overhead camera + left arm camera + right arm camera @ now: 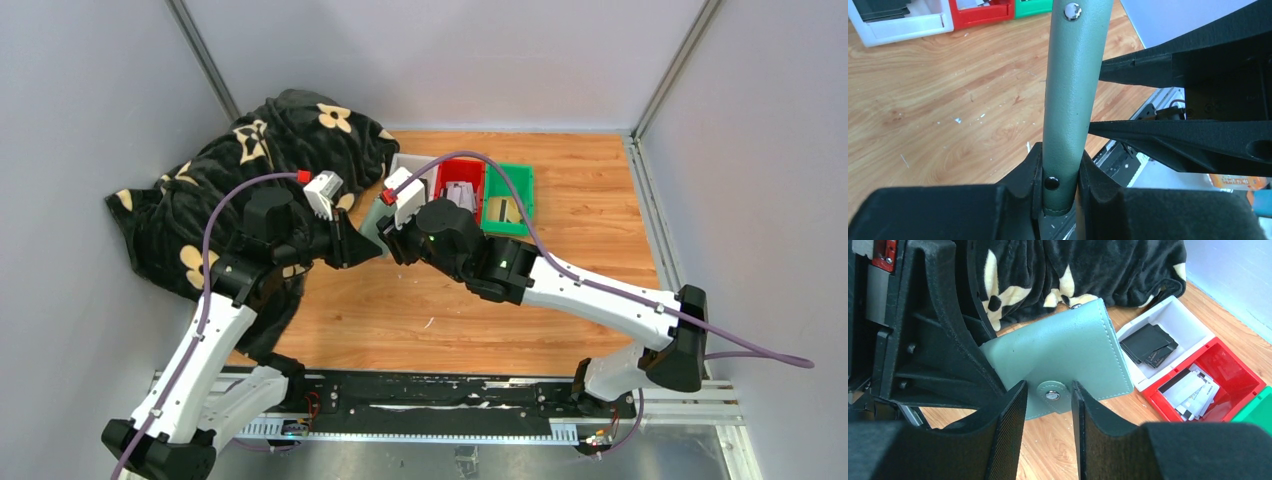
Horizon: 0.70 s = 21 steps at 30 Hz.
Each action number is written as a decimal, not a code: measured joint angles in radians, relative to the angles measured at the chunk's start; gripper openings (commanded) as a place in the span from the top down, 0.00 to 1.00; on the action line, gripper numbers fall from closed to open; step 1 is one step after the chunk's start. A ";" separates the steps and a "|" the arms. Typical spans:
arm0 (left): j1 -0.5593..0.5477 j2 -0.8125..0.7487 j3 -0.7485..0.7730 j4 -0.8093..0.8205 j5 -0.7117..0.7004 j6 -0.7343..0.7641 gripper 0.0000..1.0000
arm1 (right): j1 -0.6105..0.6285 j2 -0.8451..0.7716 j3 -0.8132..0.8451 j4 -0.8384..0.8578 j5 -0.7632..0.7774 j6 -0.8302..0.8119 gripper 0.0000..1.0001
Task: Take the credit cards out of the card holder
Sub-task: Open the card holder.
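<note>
Card holder [1068, 350] fills the right wrist view, shut, sage-green with a stitched rim. Its long axis runs from the left gripper [990, 347], clamped on one short edge, out toward the trays. Its snap tab points down between the fingers of the right gripper [1048, 405], which stand narrowly apart, flanking it. Behind, a white tray [1188, 325] holds black cards [1148, 345] and a red tray [1233, 365] holds silvery-white cards [1190, 392]. In the left wrist view the holder is edge-on, pinched at its base, rising straight off the fingers. From above, it hangs over the wooden table [420, 320] between both grippers, just before the trays.
</note>
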 measured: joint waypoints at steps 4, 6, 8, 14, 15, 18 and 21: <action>0.004 0.000 0.000 -0.002 0.000 -0.019 1.00 | 0.006 0.007 0.000 0.001 0.022 -0.008 0.59; 0.005 0.000 0.000 -0.003 0.000 -0.023 1.00 | 0.013 0.010 0.000 0.001 0.038 -0.013 0.64; 0.005 0.000 0.000 -0.005 0.000 -0.026 1.00 | 0.020 0.012 0.000 0.002 0.059 -0.018 0.73; 0.007 0.005 0.005 -0.006 -0.002 -0.025 1.00 | 0.051 0.029 0.000 0.025 0.161 -0.035 0.90; 0.007 0.006 0.007 -0.006 -0.005 -0.022 1.00 | 0.058 0.032 0.000 0.034 0.185 -0.040 0.93; 0.007 0.014 0.022 -0.009 -0.010 -0.004 1.00 | 0.074 0.040 0.000 0.059 0.244 -0.050 1.00; 0.008 0.022 0.036 -0.008 -0.012 0.016 1.00 | 0.080 0.042 -0.007 0.089 0.291 -0.046 1.00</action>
